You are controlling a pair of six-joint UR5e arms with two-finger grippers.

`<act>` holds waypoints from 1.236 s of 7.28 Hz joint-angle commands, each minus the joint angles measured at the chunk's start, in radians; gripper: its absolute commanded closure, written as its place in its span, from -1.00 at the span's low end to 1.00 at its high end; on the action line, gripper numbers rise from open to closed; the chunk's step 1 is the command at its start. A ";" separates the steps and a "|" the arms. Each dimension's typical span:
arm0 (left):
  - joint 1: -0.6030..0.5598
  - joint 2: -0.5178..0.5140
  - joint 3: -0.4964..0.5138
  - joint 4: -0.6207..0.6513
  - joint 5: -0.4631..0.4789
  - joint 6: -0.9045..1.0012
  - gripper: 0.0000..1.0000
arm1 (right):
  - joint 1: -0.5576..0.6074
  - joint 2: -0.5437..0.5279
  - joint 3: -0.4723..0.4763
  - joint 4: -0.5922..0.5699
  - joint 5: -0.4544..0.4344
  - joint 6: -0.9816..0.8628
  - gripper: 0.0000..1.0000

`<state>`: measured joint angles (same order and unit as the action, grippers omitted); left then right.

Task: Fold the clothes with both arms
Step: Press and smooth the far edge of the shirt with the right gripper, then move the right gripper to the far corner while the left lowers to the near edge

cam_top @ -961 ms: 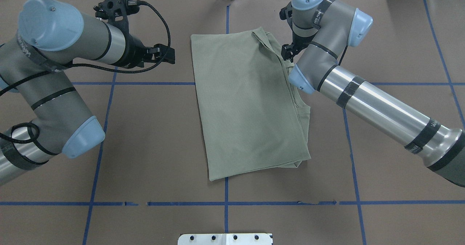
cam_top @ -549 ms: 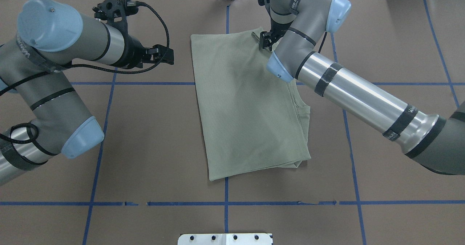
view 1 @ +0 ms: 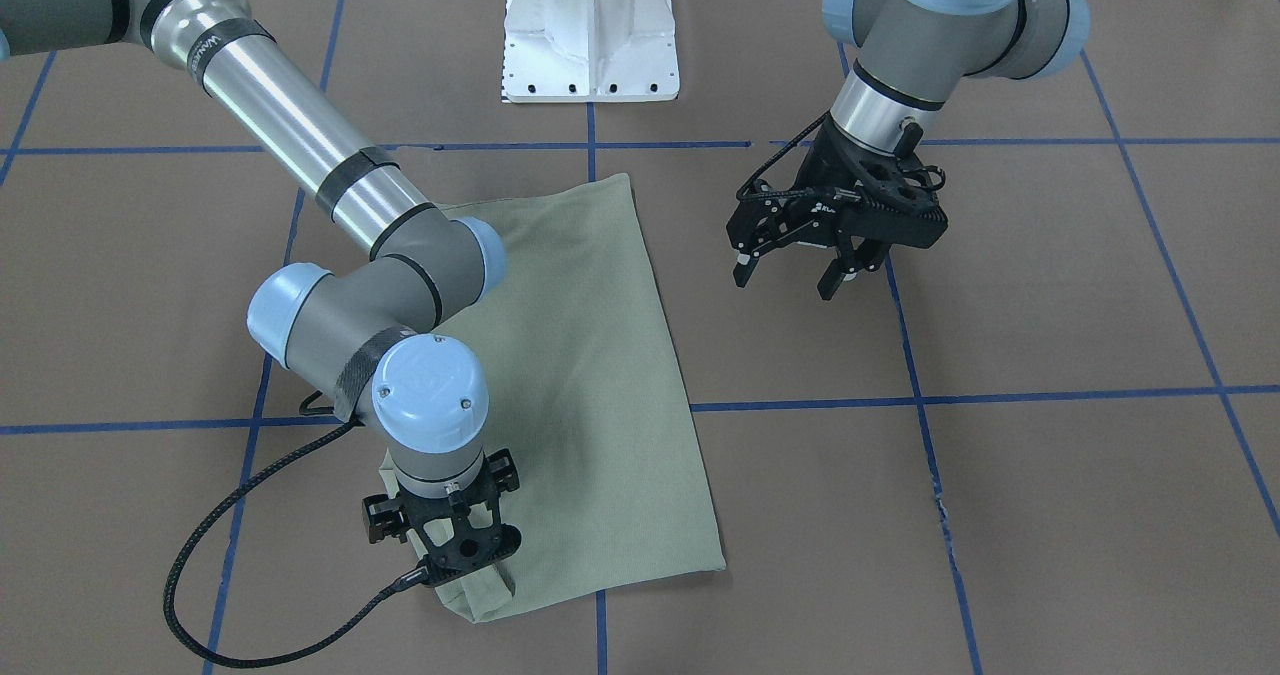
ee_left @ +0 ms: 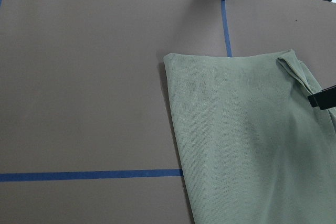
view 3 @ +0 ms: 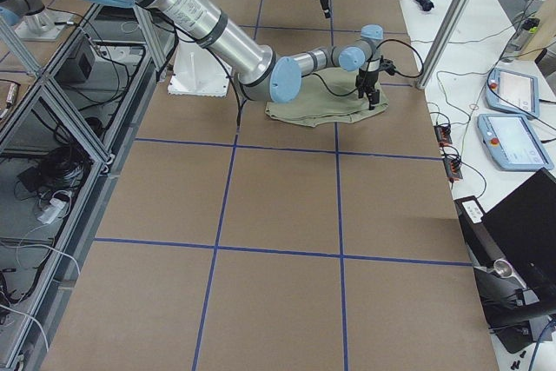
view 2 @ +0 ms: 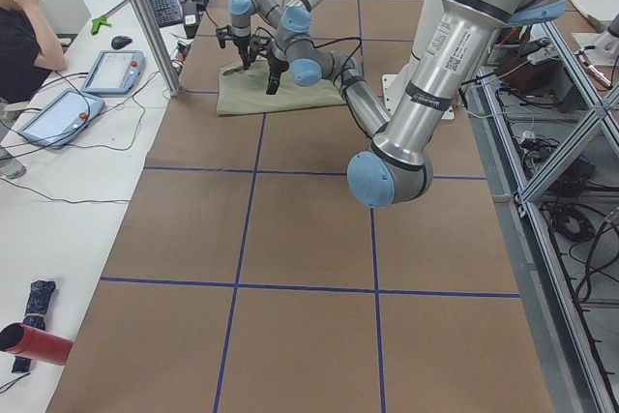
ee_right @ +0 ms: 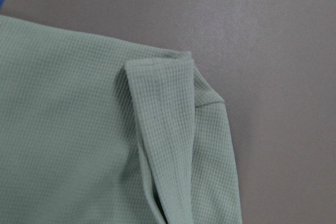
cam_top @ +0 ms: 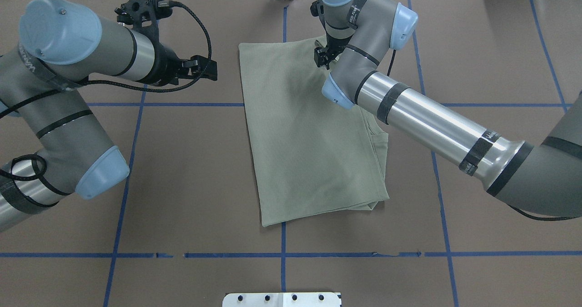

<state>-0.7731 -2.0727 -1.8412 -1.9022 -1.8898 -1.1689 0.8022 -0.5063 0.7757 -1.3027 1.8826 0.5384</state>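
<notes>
Hanging at a far corner of the shirt (cam_top: 309, 143), right gripper (cam_top: 323, 57): cannot tell; left gripper (view 1: 790, 273) spread over table (view 1: 1050, 515).

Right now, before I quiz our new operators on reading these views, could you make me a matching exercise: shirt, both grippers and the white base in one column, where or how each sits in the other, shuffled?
Column one:
1. shirt
2. left gripper
3. right gripper
4. white base

Column two:
A. above bare table, jaws open
B. down at a far corner of the shirt
C. lying folded in the middle of the table
D. standing on the table at the robot's side

Pairs: 1-C, 2-A, 3-B, 4-D.
</notes>
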 commanded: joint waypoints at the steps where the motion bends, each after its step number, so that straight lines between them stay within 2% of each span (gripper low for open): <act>1: 0.000 -0.001 -0.003 0.000 0.000 -0.002 -1.00 | -0.003 0.002 -0.027 0.009 -0.010 -0.001 -1.00; 2: -0.002 0.002 -0.007 0.000 0.000 -0.002 -1.00 | -0.001 0.002 -0.091 0.113 -0.016 0.000 -1.00; 3: 0.000 0.003 -0.007 0.000 0.000 -0.002 -1.00 | 0.003 0.002 -0.111 0.132 -0.026 0.000 -1.00; 9: 0.003 0.005 -0.007 0.000 0.002 -0.003 -1.00 | 0.097 -0.008 -0.136 0.135 -0.028 -0.005 -1.00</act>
<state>-0.7712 -2.0678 -1.8485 -1.9021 -1.8883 -1.1719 0.8892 -0.5108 0.6439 -1.1675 1.8546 0.5351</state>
